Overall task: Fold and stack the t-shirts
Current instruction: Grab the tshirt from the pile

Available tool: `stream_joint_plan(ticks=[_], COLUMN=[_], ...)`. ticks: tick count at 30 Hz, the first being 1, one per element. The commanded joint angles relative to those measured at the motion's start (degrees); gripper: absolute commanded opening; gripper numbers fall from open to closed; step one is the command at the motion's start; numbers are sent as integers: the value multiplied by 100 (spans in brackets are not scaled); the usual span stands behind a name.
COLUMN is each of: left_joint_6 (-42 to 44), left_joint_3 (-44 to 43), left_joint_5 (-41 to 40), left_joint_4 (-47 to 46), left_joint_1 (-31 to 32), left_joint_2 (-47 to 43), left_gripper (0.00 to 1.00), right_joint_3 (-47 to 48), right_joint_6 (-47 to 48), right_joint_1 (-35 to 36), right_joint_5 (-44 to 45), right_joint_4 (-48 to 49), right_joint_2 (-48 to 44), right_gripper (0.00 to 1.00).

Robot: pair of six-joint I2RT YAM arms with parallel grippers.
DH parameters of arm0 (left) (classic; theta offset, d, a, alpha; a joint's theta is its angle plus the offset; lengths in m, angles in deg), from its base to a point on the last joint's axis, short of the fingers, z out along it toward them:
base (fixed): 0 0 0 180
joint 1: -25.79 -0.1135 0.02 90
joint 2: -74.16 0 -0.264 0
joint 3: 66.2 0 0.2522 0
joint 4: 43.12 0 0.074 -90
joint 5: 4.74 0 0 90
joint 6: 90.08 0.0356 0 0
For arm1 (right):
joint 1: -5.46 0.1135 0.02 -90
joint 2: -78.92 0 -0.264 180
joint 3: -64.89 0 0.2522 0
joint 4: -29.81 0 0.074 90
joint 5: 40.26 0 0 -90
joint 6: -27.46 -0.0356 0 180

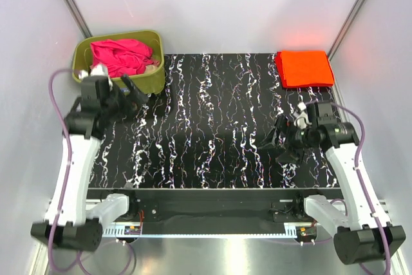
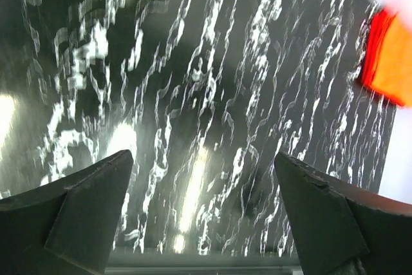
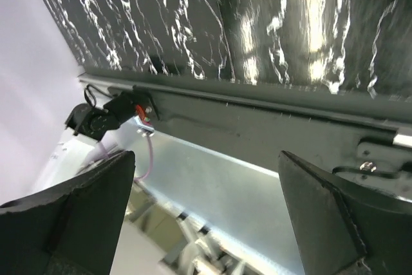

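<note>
Pink shirt (image 1: 122, 56) is lying crumpled in the green tub (image 1: 152, 79), far left, left gripper (image 1: 132, 93) gaping beside it. Over the marbled black table (image 1: 212, 127), right gripper (image 1: 280, 140) is gaping too; orange shirt (image 1: 304, 67) is lying folded, long side crosswise, far right.

On the table (image 1: 212, 127), a crumpled t-shirt (image 1: 122, 56) lies in the tub (image 1: 156, 76) far left, a folded t-shirt (image 1: 304, 68) far right.

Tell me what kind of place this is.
Likely a robotics lab test cell: plain white walls enclose a black marbled table, with a left arm and right arm bolted at its near edge.
</note>
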Motion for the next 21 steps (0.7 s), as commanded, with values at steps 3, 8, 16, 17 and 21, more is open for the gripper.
stream_joint_plan(ticks=[3, 8, 16, 17, 21], left_joint_6=[883, 1473, 1316, 1306, 1140], left_joint_3=[-1425, -3068, -5274, -5399, -5707], left_joint_5=[-715, -751, -155, -101, 145], left_joint_4=[-654, -884, -901, -919, -1094], left_joint_1=[-286, -777, -1332, -1341, -1341], left_joint_2=[1606, 3357, 6092, 6424, 7041], left_gripper=[99, 95, 81, 81, 76], right_joint_3=[1062, 1687, 2372, 2417, 2593], right_joint_6=[635, 969, 1171, 1215, 1251], right_joint_1=[298, 299, 290, 290, 281], right_joint_5=[600, 969, 1321, 1382, 1515], right_joint_4=[53, 150, 220, 211, 255], right_joint_2=[494, 1223, 2533, 2595, 2964], right_gripper=[100, 100, 100, 100, 100])
